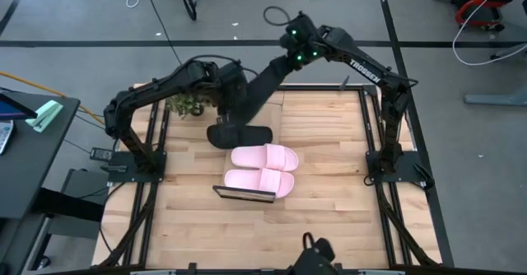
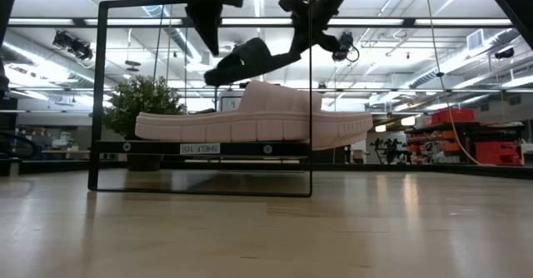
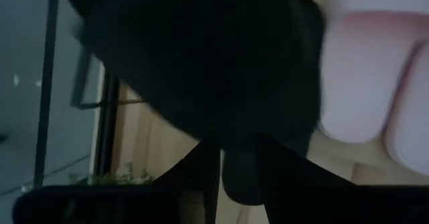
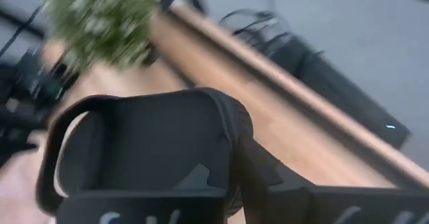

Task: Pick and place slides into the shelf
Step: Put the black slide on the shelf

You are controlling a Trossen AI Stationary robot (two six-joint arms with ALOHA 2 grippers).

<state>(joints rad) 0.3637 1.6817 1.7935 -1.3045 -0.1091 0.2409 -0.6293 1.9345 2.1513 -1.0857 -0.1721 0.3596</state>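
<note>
The shelf (image 2: 200, 149) carries two pink slides (image 1: 262, 170) mid-table. Above its far edge the right gripper (image 2: 287, 55), clamped, holds a black slide (image 2: 250, 60); left gripper (image 2: 208, 37) hovers part-open. Next, I judge: lower it onto bare plank.

Ceiling strip lights (image 2: 75, 22) brighten the room evenly; the left wrist view is dark, the right wrist view motion-blurred.

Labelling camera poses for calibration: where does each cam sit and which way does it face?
High: overhead, straight down on table; both arms.
Low: tabletop height, level across shelf; arms enter from above.
Left wrist: on left arm, against black slide.
Right wrist: on right arm; right gripper shut on it.
Shared: pink slides in high and low.
</note>
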